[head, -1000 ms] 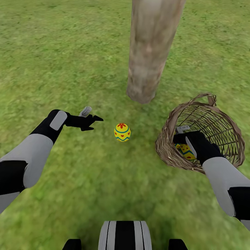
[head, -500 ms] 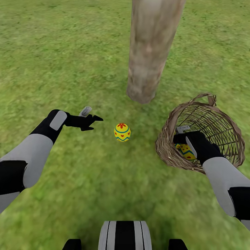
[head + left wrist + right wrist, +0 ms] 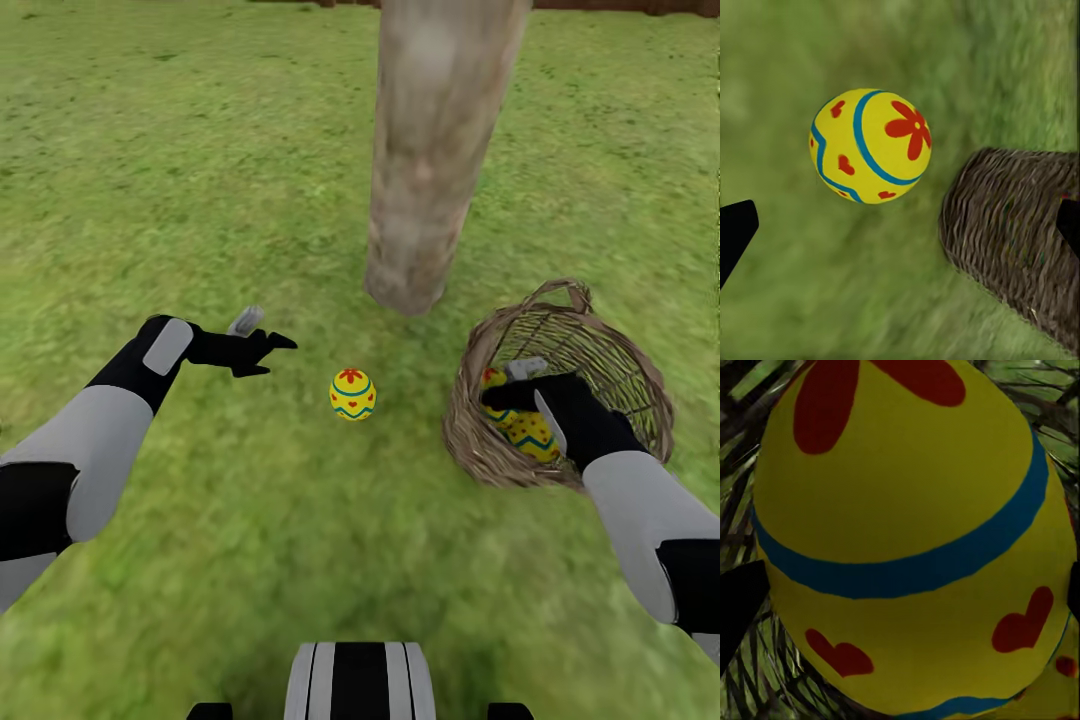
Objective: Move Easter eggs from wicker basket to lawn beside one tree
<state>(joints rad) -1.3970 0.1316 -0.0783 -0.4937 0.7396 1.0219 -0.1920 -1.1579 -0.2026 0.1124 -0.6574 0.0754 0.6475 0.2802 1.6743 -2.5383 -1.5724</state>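
Head view first: your left hand hovers open over the lawn beside one egg near the tree, while your right hand reaches into the tilted wicker basket among two eggs. Left wrist view puts that loose egg beyond the spread fingers, the basket near it. Right wrist view has an egg between your fingertips; you cannot tell whether they grip it.

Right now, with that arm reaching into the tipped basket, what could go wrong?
1. The wicker basket lies on its side; the right pincer pushing inside might roll or drag it.
2. Two eggs sit close together there, one beside the fingertips, another under the wrist; grabbing one may knock the other out.
3. A smooth round egg could slip from the pincer.
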